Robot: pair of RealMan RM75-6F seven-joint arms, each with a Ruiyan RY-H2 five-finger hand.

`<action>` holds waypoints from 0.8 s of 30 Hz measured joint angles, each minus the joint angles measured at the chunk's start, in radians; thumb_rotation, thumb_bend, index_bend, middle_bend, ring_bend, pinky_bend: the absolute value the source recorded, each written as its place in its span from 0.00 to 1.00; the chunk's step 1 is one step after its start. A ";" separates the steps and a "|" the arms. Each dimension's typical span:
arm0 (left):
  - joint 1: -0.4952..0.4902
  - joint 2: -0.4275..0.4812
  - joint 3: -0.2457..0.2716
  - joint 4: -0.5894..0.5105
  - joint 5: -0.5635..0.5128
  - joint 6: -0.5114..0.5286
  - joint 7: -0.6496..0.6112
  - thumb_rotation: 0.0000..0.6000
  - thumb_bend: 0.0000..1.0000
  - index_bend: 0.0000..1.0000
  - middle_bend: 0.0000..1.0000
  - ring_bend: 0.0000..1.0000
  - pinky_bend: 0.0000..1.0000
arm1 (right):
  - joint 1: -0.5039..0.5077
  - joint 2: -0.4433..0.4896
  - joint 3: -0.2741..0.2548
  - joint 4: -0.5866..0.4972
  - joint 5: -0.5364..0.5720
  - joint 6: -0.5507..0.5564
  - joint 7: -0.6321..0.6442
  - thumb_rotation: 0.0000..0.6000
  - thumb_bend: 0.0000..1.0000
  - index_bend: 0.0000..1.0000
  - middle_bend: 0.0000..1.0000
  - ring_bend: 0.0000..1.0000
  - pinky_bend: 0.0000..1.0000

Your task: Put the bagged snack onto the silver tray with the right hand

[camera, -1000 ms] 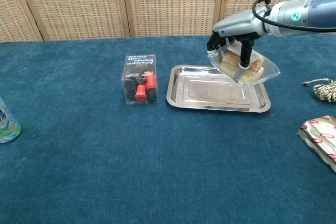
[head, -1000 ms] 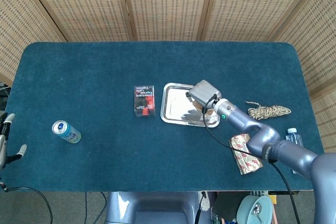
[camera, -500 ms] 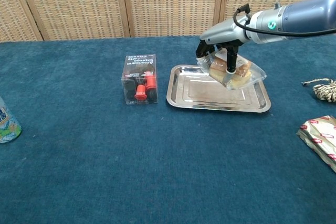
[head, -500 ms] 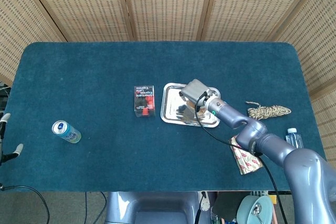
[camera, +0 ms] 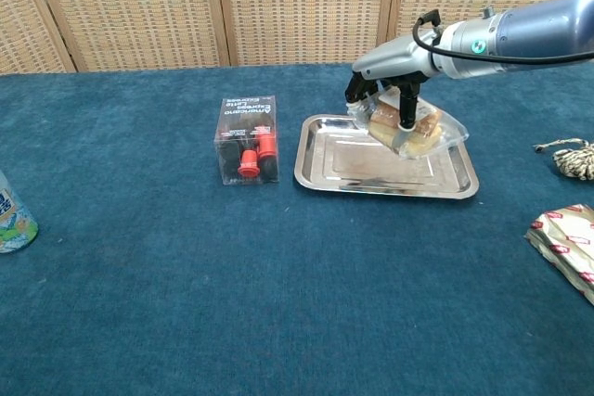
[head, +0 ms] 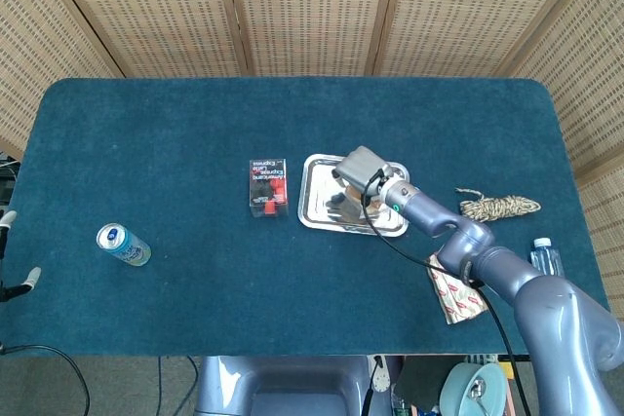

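The bagged snack, a clear bag with brown bread-like pieces, hangs just over the back part of the silver tray. My right hand grips it from above, fingers wrapped around the bag. In the head view the right hand covers the bag and sits over the tray near the table's middle. Only fingertips of my left hand show at the left edge of the head view, apart from everything.
A clear box with red pieces stands just left of the tray. A drink can stands at the front left. On the right lie a coil of rope, a red-and-white packet and a water bottle.
My right hand carried the bagged snack leftward and lower, from over the tray's right rear corner to over the tray's back half. In the last half second it hardly moved.
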 measured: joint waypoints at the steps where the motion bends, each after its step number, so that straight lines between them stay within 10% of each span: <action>1: 0.000 0.000 0.000 0.000 0.000 0.000 0.000 1.00 0.31 0.00 0.00 0.00 0.00 | 0.000 0.001 -0.003 0.000 0.000 0.000 0.007 1.00 0.15 0.25 0.18 0.16 0.39; 12: -0.006 0.002 0.000 -0.004 -0.001 -0.003 0.004 1.00 0.31 0.00 0.00 0.00 0.00 | 0.008 0.031 -0.017 -0.026 0.021 -0.023 0.026 1.00 0.07 0.04 0.00 0.00 0.15; 24: -0.007 0.014 0.003 -0.017 0.014 0.008 0.007 1.00 0.31 0.00 0.00 0.00 0.00 | -0.022 0.110 0.009 -0.127 0.070 0.020 -0.080 1.00 0.08 0.02 0.00 0.00 0.14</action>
